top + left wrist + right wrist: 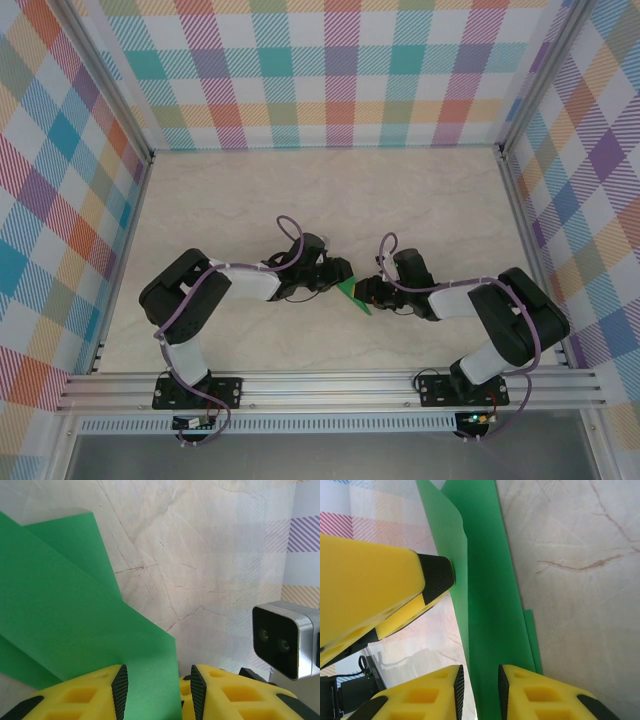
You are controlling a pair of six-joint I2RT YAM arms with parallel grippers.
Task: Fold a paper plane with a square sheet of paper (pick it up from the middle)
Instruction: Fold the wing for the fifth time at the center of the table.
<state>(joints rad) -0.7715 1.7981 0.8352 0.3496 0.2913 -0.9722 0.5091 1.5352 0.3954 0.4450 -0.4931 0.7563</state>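
The square sheet of paper, bright green and folded into a narrow layered strip, sits mid-table between the two grippers. In the left wrist view the paper runs under and between my left gripper, whose jaws stand apart; its edge stops just short of the right pad. In the right wrist view the paper passes lengthwise between the jaws of my right gripper, which are narrowly apart. A raised flap leans against the left gripper's fingertip. From above, the left gripper and right gripper meet tip to tip at the paper.
The marble-patterned table stretches back to checked walls on three sides. The right arm's wrist camera sits close beside my left gripper. An aluminium rail runs along the near edge.
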